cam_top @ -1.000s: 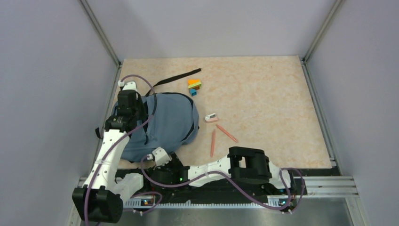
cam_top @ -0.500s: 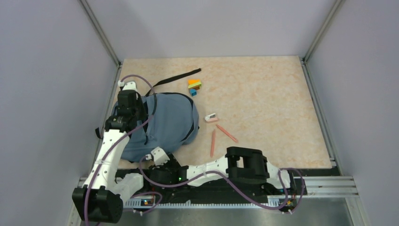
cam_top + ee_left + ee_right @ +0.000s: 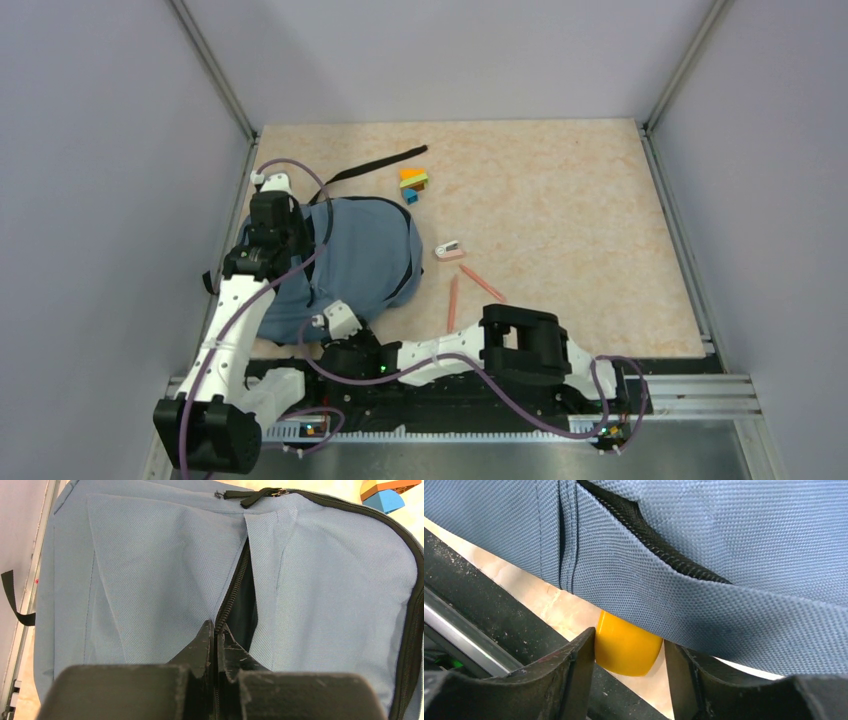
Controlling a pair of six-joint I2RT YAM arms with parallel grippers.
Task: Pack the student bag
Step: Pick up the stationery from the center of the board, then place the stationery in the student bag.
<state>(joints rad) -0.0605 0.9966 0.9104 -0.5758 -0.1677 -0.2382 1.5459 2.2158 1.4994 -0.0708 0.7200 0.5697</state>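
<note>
1. Student bag (image 3: pixel 350 260) lies at the left of the table (image 3: pixel 580 200). Pencils (image 3: pixel 452 303), a pink-white thing (image 3: pixel 449 250) and coloured blocks (image 3: pixel 412 182) sit beside it, unpacked.
2. Left gripper (image 3: pixel 215 630) has its jaws pinched shut on the bag's zip edge, tenting it open.
3. Right gripper (image 3: pixel 630 644) jaws straddle a yellow thing (image 3: pixel 626 655) tucked under the bag's near edge, but I can't tell if it's gripped. Looks like the pick-up step to me. Next it needs pulling clear, and the overhanging fabric's in the way.
</note>
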